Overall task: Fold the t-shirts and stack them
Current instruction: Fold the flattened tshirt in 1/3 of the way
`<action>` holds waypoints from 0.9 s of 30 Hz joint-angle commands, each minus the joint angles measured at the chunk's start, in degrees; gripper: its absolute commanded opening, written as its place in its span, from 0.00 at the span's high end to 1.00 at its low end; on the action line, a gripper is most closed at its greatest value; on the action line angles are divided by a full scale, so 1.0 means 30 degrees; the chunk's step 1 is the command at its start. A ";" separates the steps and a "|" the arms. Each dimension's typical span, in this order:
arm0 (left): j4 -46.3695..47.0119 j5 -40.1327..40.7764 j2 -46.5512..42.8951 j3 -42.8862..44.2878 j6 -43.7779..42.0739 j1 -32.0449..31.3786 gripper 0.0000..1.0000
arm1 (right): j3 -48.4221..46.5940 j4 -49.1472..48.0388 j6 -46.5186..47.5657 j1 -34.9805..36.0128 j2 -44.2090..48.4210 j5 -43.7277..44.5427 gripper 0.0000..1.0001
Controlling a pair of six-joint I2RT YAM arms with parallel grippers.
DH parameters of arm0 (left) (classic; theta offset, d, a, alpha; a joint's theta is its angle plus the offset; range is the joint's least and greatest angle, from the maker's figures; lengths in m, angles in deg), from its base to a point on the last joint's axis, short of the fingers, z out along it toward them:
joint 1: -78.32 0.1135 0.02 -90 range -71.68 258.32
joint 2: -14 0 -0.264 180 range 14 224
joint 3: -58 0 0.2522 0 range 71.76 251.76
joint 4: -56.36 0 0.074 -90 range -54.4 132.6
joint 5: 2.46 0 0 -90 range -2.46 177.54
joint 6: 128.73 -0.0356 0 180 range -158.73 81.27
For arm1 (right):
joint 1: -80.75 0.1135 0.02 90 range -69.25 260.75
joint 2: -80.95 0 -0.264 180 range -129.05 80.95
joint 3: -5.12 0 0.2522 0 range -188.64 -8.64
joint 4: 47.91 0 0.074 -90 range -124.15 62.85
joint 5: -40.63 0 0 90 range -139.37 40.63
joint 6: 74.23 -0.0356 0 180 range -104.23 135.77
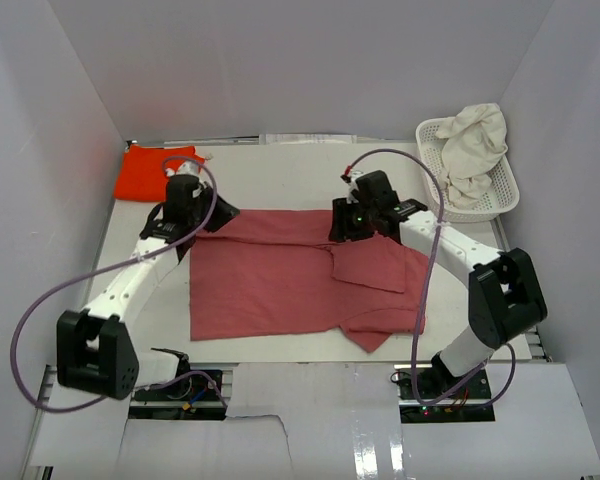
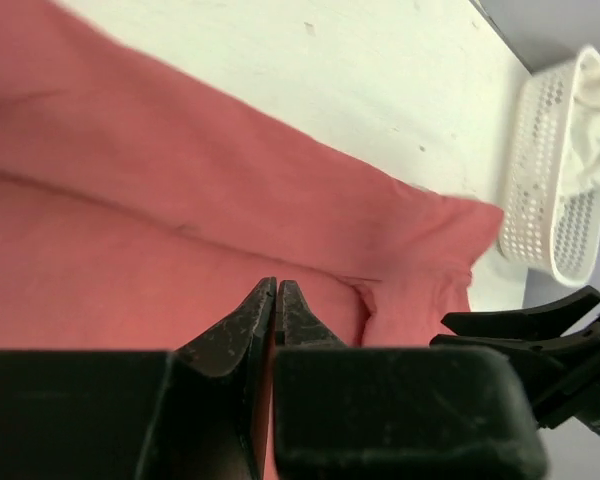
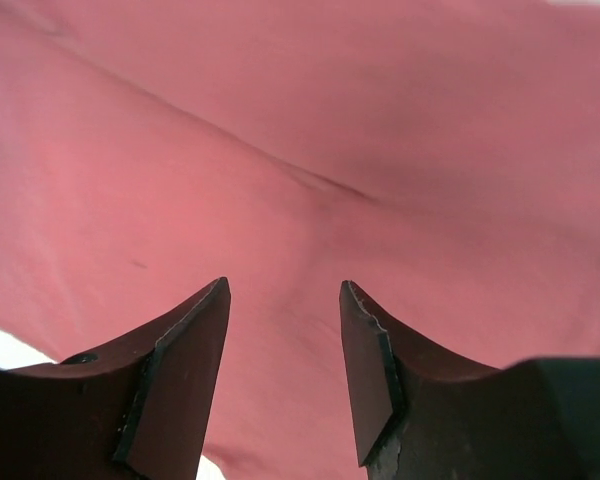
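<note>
The arms are folding the rose-red t-shirt (image 1: 270,290) at frame centre, the right gripper (image 3: 285,300) spread above it and the left gripper (image 2: 277,298) pressed together at its upper-left edge, with a fresh hem pinch probably needed next.

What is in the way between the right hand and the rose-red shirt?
Nothing visible. The right hand hangs open directly over the rose-red shirt, and only bare cloth shows beneath it.
</note>
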 commanded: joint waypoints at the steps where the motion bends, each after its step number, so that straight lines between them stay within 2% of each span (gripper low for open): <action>1: -0.1698 0.3123 -0.3824 -0.2189 0.0805 0.1304 0.85 | -0.2686 -0.0810 0.1378 0.1873 -0.1567 -0.0053 0.45; 5: -0.2021 0.2716 -0.6027 -0.2927 0.1128 0.3413 0.83 | -0.4974 -0.0579 0.2286 0.3341 -0.4002 0.0150 0.46; 6: -0.2312 0.1554 -0.5942 -0.3015 0.1215 0.3886 0.83 | -0.6372 0.0031 0.2521 0.3925 -0.4558 0.0615 0.46; 7: -0.2460 0.0759 -0.5651 -0.3103 0.1303 0.4471 0.83 | -0.7140 0.0385 0.2785 0.4191 -0.5666 0.0736 0.47; 8: -0.2577 -0.1337 -0.4778 -0.3336 0.1507 0.6188 0.83 | -0.8366 0.0737 0.3164 0.4658 -0.6170 0.0882 0.47; 9: -0.2579 -0.2518 -0.4769 -0.3513 0.1509 0.6930 0.84 | -0.8958 0.0915 0.3342 0.4924 -0.6610 0.0942 0.48; 11: -0.2142 -0.4891 -0.2813 -0.4096 0.1714 0.9295 0.87 | -0.9897 0.1063 0.3665 0.5334 -0.7841 0.1058 0.48; 13: -0.1732 -0.7349 -0.0943 -0.4479 0.2092 1.0360 0.90 | -1.1216 0.1092 0.3754 0.5746 -0.8864 0.1147 0.48; 14: -0.1207 -0.7741 -0.0525 -0.4684 0.2298 1.1061 0.91 | -1.1742 0.1092 0.3754 0.5834 -0.9219 0.0944 0.46; 19: 0.0992 -0.8389 0.0095 -0.5973 0.3500 1.1625 0.87 | -1.6714 0.2291 0.4251 0.6302 -1.2495 -0.0113 0.46; 27: 0.1464 -0.9854 0.1614 -0.5419 0.2858 1.1654 0.80 | -2.0037 0.2732 0.6477 0.7065 -1.5809 0.0823 0.45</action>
